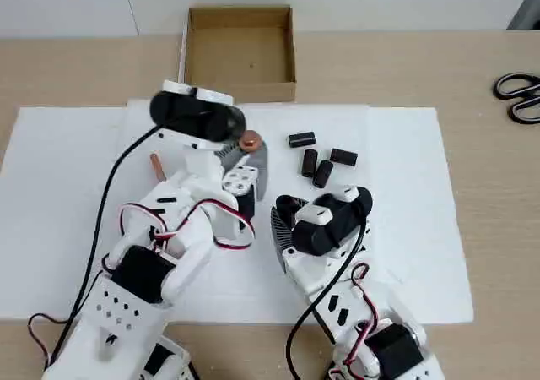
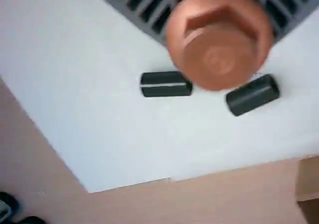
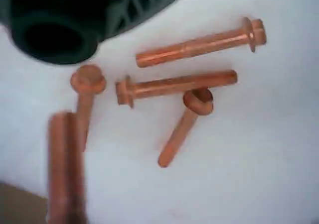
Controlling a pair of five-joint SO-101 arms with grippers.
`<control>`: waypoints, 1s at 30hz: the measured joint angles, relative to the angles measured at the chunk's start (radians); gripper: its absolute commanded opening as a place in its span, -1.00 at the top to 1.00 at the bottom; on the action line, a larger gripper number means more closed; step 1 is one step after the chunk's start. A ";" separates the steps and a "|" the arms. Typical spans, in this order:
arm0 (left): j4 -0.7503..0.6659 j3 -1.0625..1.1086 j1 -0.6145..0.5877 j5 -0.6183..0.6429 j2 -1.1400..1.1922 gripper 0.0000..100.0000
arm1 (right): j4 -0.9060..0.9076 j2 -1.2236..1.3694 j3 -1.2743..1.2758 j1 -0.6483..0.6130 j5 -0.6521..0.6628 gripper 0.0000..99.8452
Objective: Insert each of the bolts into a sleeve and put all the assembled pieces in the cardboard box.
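High view has the left gripper (image 1: pixel 251 149) clamped shut on a copper bolt (image 1: pixel 251 141), with the head poking up out of the jaws. Left wrist view stares right at that bolt head, and just past it two of the loose sleeves (image 2: pixel 166 84) lie flat on the white sheet (image 2: pixel 99 109), apart from each other.

From above, all four loose sleeves sit in a little cluster just off the left gripper on the side facing the other arm, and just ahead of the right gripper (image 1: pixel 283 217). Two of them lie side by side.

The right gripper is closed round a black sleeve (image 3: pixel 50 35), open end toward its wrist camera. Beyond it four loose bolts (image 3: pixel 177 84) lie close together on the sheet. A fifth copper shape nearer the camera is too blurred to tell whether it's lying or held. One more bolt (image 1: pixel 156 165) lies beside the left arm, back behind its gripper.

The cardboard box (image 1: pixel 240 89) is straight ahead of the left gripper, just past the sheet's far edge, open on top. The two grippers are near each other with only a narrow gap between them. Bare sheet stretches past the sleeves, out from the right gripper to the paper's edge. Scissors (image 1: pixel 519 97) lie well apart, at the edge of the table (image 1: pixel 422 67).
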 measured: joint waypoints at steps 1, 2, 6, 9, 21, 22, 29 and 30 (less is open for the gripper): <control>0.000 0.000 0.011 0.000 0.000 0.99 | 0.000 0.000 0.002 0.000 0.000 0.99; 0.000 0.000 0.021 0.000 0.000 0.99 | 0.000 0.000 0.005 -0.005 -0.003 0.99; 0.000 0.000 0.025 0.000 0.000 0.99 | 0.000 0.000 0.049 -0.008 -0.003 0.99; 0.043 -0.015 0.025 0.026 0.000 0.99 | 0.000 0.000 0.054 -0.008 -0.003 0.99; 0.186 -0.138 0.025 0.097 0.000 0.99 | 0.000 0.000 0.054 -0.031 -0.003 0.99; 0.196 -0.138 0.025 0.100 0.000 0.99 | 0.000 0.000 0.054 -0.038 -0.003 0.99; 0.261 -0.138 0.078 0.101 0.000 0.99 | 0.000 0.000 0.054 -0.049 -0.003 0.99; 0.261 -0.138 0.080 0.101 0.000 0.99 | 0.000 0.000 0.054 -0.049 -0.003 0.99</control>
